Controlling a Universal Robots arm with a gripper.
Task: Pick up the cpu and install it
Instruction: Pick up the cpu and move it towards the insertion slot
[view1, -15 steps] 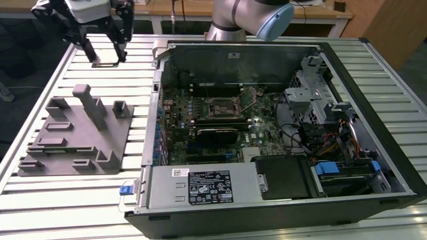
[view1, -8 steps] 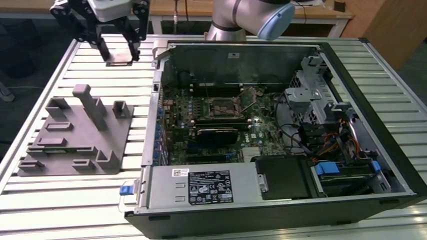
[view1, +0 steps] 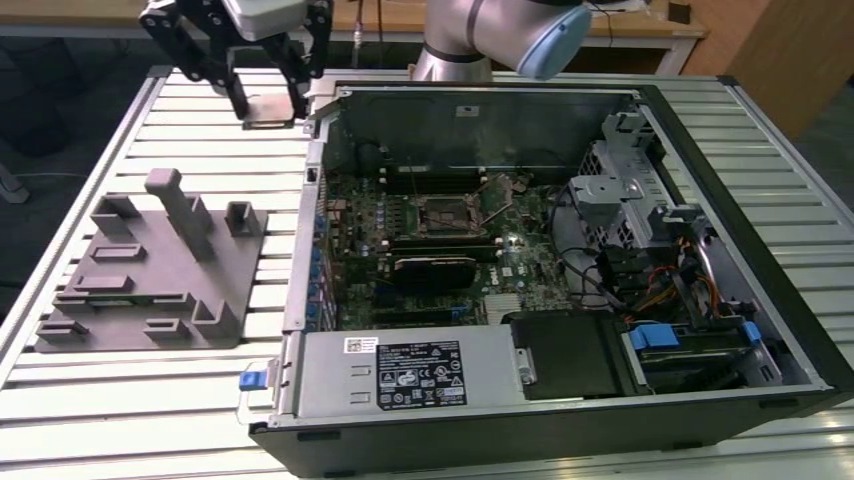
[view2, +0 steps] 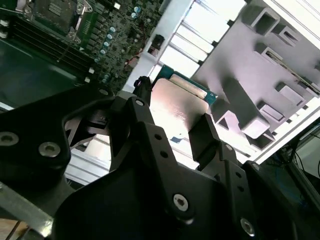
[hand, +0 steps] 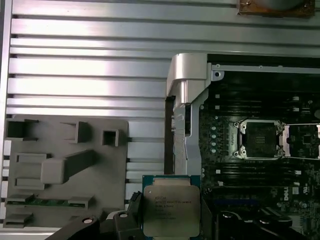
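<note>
The cpu (view1: 268, 110) is a thin square chip with a pale metal top, and my gripper (view1: 268, 98) is shut on it. It hangs above the slatted table at the exterior view's back left, just outside the open computer case (view1: 787, 290). In both wrist views the black fingers (view2: 204, 131) clamp opposite edges of the cpu (view2: 177, 102) (hand: 171, 210). The open socket (view1: 443, 212) (hand: 260, 139) lies on the motherboard inside the case, apart from the chip, with its metal frame lifted.
A grey plastic tray (view1: 147, 265) (hand: 65, 165) with upright posts lies on the table at the exterior view's left. The case's metal side wall (view1: 318, 170) stands between the gripper and the motherboard. Drive cages and cables (view1: 667, 250) crowd the case's right side.
</note>
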